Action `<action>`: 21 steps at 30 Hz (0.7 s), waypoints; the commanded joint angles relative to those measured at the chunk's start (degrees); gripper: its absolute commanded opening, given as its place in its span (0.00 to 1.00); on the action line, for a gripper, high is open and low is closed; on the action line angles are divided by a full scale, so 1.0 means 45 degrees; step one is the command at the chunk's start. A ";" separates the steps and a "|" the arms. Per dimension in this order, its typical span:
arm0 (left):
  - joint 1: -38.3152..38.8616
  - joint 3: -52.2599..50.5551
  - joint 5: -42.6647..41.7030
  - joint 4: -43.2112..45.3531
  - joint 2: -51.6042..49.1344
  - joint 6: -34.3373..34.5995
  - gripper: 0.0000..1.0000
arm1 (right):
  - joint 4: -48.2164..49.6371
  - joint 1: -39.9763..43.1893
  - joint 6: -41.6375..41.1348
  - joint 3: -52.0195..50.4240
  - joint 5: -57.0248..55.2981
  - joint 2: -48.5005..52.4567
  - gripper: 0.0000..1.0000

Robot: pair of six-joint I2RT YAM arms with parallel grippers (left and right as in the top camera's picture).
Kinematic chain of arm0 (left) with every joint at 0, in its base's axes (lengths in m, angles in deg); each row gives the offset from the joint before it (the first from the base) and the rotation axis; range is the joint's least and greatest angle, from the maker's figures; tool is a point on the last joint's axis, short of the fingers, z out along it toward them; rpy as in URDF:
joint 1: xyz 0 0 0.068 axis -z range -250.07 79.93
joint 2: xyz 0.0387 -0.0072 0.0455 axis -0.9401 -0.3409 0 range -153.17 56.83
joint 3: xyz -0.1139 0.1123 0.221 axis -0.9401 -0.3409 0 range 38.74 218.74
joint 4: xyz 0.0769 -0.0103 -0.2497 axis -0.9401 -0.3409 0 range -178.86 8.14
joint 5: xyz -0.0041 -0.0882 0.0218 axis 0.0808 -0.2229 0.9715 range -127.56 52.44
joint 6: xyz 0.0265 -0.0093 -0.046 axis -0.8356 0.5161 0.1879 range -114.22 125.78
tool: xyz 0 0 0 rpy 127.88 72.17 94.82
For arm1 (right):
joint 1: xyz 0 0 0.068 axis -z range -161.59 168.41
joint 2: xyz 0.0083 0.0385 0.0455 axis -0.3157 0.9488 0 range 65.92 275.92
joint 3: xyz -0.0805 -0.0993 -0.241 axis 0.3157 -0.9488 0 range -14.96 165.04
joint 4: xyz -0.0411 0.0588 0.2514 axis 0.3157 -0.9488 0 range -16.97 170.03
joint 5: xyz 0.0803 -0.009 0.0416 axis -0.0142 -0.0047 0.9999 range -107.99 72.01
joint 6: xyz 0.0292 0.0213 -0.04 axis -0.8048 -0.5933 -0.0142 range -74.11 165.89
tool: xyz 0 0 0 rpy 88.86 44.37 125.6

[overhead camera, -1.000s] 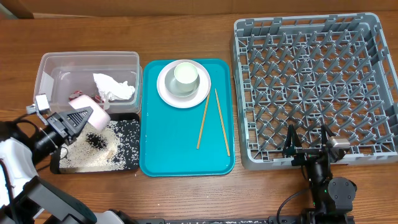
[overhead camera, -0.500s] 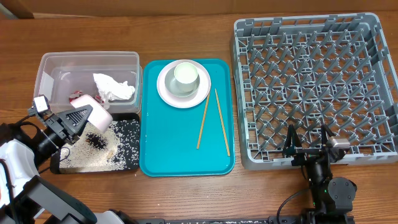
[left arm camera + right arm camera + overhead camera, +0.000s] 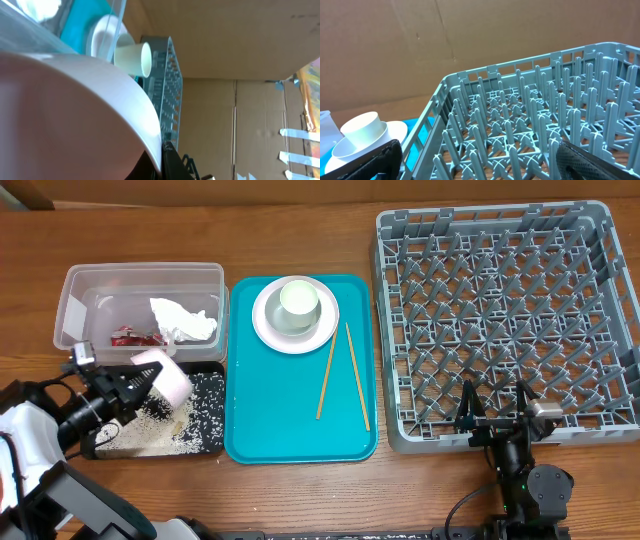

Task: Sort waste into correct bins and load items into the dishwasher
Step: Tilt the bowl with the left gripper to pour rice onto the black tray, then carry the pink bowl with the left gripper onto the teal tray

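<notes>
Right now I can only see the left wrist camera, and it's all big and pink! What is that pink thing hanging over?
Observer: That's the pink bowl in your left gripper. It's tipped over the black tray, which has rice grains in it.
Operator: Is there anything in the see-through box?
Observer: Yes. The clear tub holds a white napkin and a red wrapper.
Operator: What's the other arm doing?
Observer: The right gripper is open and holds nothing. It sits by the front edge of the grey rack.
</notes>
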 commanded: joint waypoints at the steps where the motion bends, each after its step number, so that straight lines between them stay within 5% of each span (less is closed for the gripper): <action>1: 0.0797 -0.0005 0.0447 -0.0044 0.0296 0.0325 0.04 | 0.0058 0.0010 0.0092 -0.0136 -0.0019 -0.0126 1.00; 8: 0.3716 0.0816 0.1943 0.0248 0.0301 0.1671 0.04 | 0.0058 0.0010 0.0092 -0.0136 -0.0019 -0.0126 1.00; 21: 0.9967 0.2773 0.7737 0.2599 0.0301 0.6907 0.04 | 0.0058 0.0010 0.0092 -0.0136 -0.0019 -0.0126 1.00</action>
